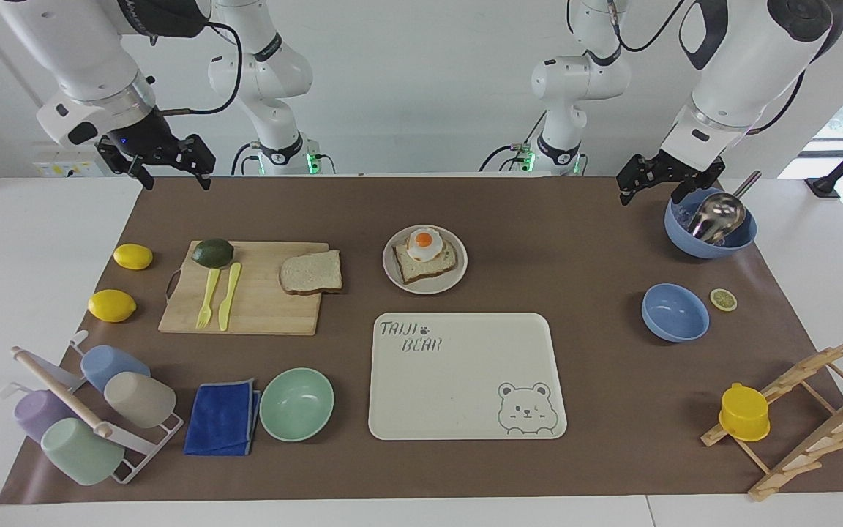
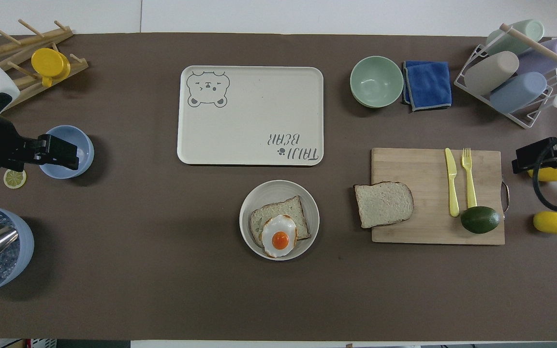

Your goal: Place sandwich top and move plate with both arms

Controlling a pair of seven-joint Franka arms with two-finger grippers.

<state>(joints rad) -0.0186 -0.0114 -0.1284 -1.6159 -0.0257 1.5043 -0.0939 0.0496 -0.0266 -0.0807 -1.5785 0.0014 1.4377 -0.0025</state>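
bread on board, both hands up and empty

left hand (image 1: 667, 183) hangs with fingers wide, holding nothing, near a small, empty round blue bowl (image 1: 710, 227). right hand (image 1: 165, 165) hangs fingers wide, empty, over the brown mat's edge, above a smooth yellow lemon (image 1: 133, 256).

sandwich top (image 1: 311, 273): squarish, porous tan slice, brown crust, flat on the wooden cutting board (image 1: 260, 307), well below the right hand, overhanging the board's edge.

plate (image 1: 425, 260): round, pale, raised rim, mid-bench between the hands, carrying an egg-topped slice (image 1: 425, 256). rectangular cream tray (image 1: 465, 377) lies just beside it.
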